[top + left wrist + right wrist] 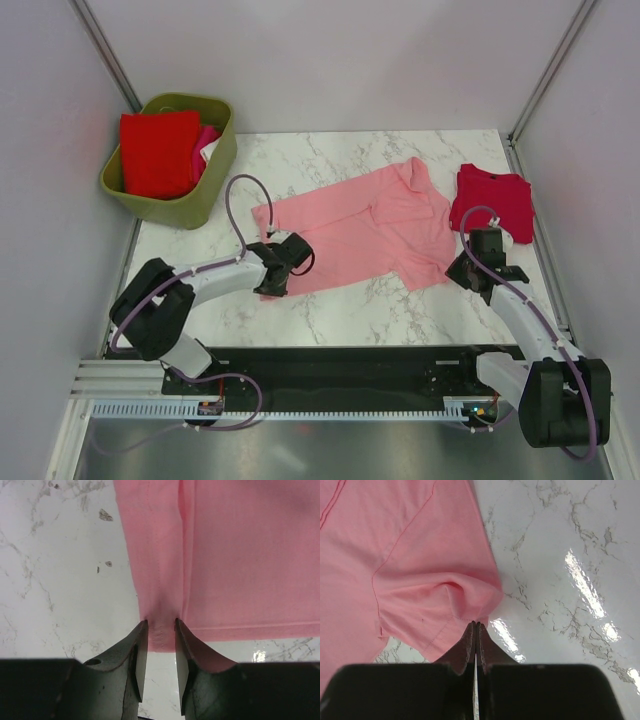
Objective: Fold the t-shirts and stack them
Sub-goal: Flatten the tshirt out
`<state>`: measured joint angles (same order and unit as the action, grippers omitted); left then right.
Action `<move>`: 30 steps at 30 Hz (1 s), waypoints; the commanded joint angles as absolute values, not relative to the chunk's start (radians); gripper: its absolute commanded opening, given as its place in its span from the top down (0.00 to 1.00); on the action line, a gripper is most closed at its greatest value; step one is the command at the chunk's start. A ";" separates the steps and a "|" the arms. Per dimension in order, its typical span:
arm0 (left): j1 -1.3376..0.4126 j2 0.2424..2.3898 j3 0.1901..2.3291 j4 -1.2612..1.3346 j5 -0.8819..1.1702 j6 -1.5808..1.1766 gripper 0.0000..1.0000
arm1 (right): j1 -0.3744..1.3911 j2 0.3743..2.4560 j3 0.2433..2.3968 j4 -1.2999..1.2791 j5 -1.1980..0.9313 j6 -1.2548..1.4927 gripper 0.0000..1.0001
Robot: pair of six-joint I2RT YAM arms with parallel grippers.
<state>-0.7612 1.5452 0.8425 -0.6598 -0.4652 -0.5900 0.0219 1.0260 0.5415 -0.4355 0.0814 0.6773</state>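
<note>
A light pink t-shirt [360, 230] lies spread across the middle of the marble table [330, 310]. My left gripper [284, 258] is at its lower left corner. In the left wrist view my left gripper [161, 622] stands narrowly open, its fingertips [142, 630] straddling a strip of the pink hem [162, 635]. My right gripper [476, 624] is shut on the bunched sleeve edge [465, 600] of the same shirt, near the table's right side [456, 268]. A dark crimson t-shirt [492, 200] lies folded at the far right.
An olive-green basket [215, 180] stands at the back left. It holds a bright red shirt [158, 152], with hot pink cloth [206, 137] and a bit of white cloth [212, 151] beside it. Walls close in the table on three sides.
</note>
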 commanded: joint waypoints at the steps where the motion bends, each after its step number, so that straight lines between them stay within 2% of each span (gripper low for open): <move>1: -0.720 1.511 0.854 -0.681 -0.519 -0.649 0.65 | 0.018 1.025 0.531 -0.407 0.081 0.680 1.00; 6: -0.583 1.459 0.806 -0.663 -0.456 -0.641 0.68 | 0.018 1.005 0.528 -0.414 0.081 0.695 1.00; 9: -0.502 1.405 0.772 -0.609 -0.387 -0.626 0.74 | 0.020 0.999 0.531 -0.414 0.078 0.696 1.00; 12: -0.480 1.343 0.759 -0.595 -0.388 -0.626 0.76 | 0.020 1.003 0.538 -0.419 0.072 0.693 1.00; 13: -0.485 1.316 0.758 -0.583 -0.381 -0.618 0.75 | 0.018 1.003 0.538 -0.417 0.072 0.695 1.00; 16: -0.494 1.218 0.746 -0.574 -0.374 -0.621 0.61 | 0.020 1.005 0.537 -0.417 0.069 0.692 1.00; 21: -0.561 1.129 0.732 -0.532 -0.311 -0.580 0.45 | 0.021 1.009 0.534 -0.414 0.067 0.690 1.00; 22: -0.583 1.146 0.736 -0.534 -0.316 -0.577 0.36 | 0.020 1.014 0.534 -0.414 0.066 0.690 1.00; 23: -0.606 1.161 0.742 -0.535 -0.328 -0.575 0.33 | 0.020 1.014 0.534 -0.414 0.067 0.690 1.00; 30: -0.727 1.429 0.854 -0.636 -0.458 -0.601 0.30 | 0.020 1.012 0.535 -0.414 0.055 0.689 1.00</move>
<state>-0.7048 1.3506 0.7841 -0.5842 -0.3725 -0.6022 0.0216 1.0157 0.5331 -0.4328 0.0643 0.6849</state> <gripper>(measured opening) 0.695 0.007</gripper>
